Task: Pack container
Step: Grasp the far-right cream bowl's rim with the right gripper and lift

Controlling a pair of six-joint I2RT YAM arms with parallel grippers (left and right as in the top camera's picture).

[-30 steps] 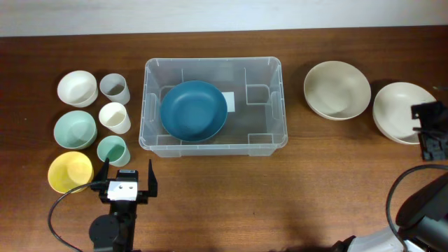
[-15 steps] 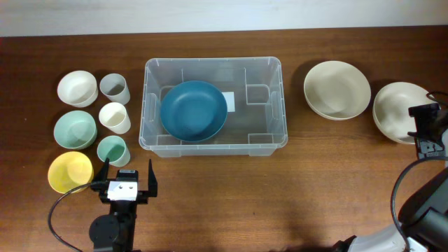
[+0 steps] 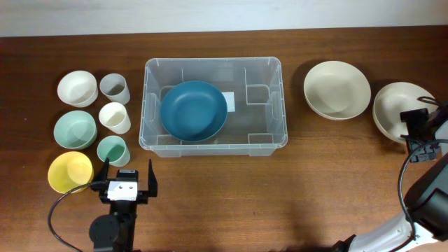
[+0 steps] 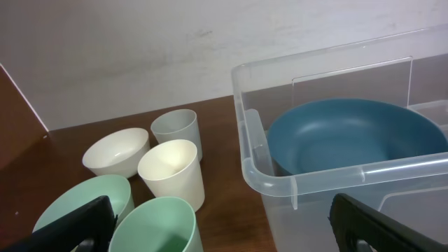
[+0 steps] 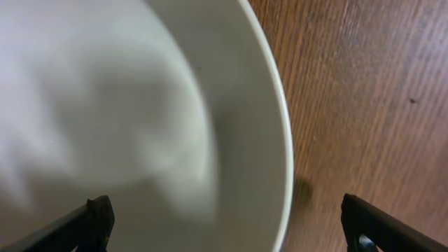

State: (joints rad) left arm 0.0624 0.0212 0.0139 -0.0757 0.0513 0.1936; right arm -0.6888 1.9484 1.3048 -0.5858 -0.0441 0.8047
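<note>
The clear plastic container [image 3: 149,105] stands mid-table with a dark blue bowl [image 3: 193,110] inside it. It also shows in the left wrist view [image 4: 259,164], with the blue bowl [image 4: 350,136]. My left gripper [image 3: 126,178] is open and empty near the front edge, below the green cup [image 3: 111,150]. My right gripper [image 3: 418,133] is open and straddles the near rim of the far-right cream bowl [image 3: 393,108], which fills the right wrist view [image 5: 126,126]. A second cream bowl [image 3: 337,89] lies left of it.
Left of the container are a white bowl [image 3: 77,88], a grey cup [image 3: 113,87], a cream cup [image 3: 115,117], a pale green bowl [image 3: 75,129] and a yellow bowl [image 3: 70,171]. Bare wooden tabletop [image 3: 280,196] runs along the front.
My right gripper has moved left and well down over the far-right cream bowl's rim. The left arm and the other objects have not moved.
</note>
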